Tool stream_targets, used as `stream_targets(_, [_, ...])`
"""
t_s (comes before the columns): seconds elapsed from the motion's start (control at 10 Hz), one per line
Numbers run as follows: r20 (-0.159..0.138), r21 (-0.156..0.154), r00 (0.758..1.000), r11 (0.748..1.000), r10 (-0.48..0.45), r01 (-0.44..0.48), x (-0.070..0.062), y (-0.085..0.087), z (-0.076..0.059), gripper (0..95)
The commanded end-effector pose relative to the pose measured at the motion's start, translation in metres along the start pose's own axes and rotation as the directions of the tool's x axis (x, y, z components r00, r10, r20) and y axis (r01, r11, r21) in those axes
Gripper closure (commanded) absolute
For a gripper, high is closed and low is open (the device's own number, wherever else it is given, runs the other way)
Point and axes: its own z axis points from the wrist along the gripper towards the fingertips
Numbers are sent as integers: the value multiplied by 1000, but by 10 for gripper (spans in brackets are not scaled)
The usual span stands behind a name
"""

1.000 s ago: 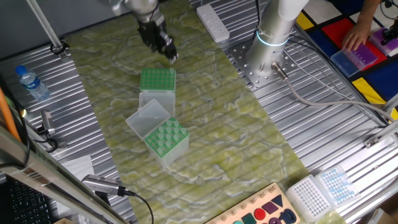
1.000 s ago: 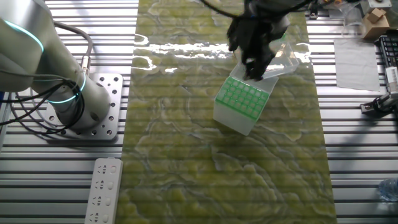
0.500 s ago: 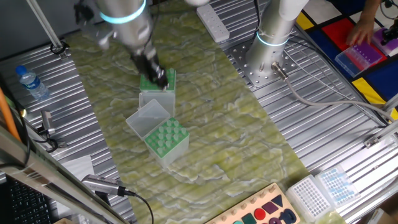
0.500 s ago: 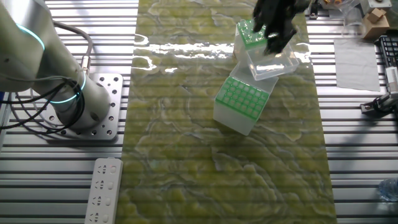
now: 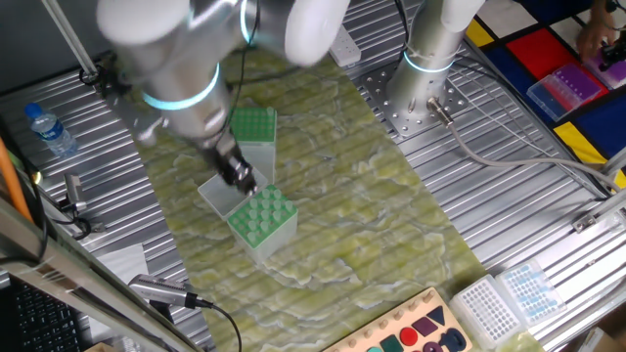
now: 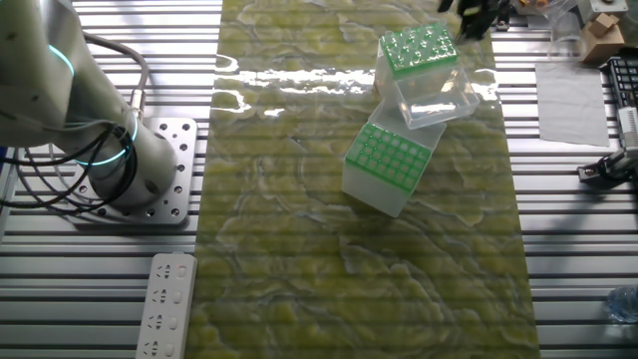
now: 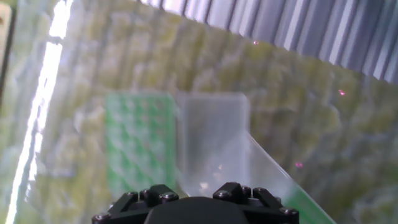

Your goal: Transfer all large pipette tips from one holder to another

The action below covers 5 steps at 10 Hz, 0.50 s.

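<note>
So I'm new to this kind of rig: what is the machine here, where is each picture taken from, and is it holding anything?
It is one robot arm with a two-finger gripper at its tip. Two pictures come from fixed cameras that look at the table from different sides; the third comes from a camera on the hand and is blurred. On the yellow-green mat stand two clear boxes with green tops. These are the pipette tip holders: one nearer the arm's base and one with its clear lid open, which the hand camera also shows. In one fixed view the gripper hangs beside the open lid. In the other, only a dark part of the arm shows at the top edge. The fingers are too small and blurred to tell whether they hold a tip.
</note>
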Motion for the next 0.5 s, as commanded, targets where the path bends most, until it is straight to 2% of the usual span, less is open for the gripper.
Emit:
stream_targets(0.1, [7,-1,1000,1000,0,0,-10,4,7,380])
stream_targets(0.2, [8,0,1000,1000,-9,9,-14,6,11,380])
stream_targets(0.3, [12,12,999,999,-36,36,-14,6,11,570])
stream_targets(0.4, [7,18,998,998,-64,64,-14,6,11,570])
stream_targets(0.5, [0,10,989,989,-145,145,-14,6,11,570])
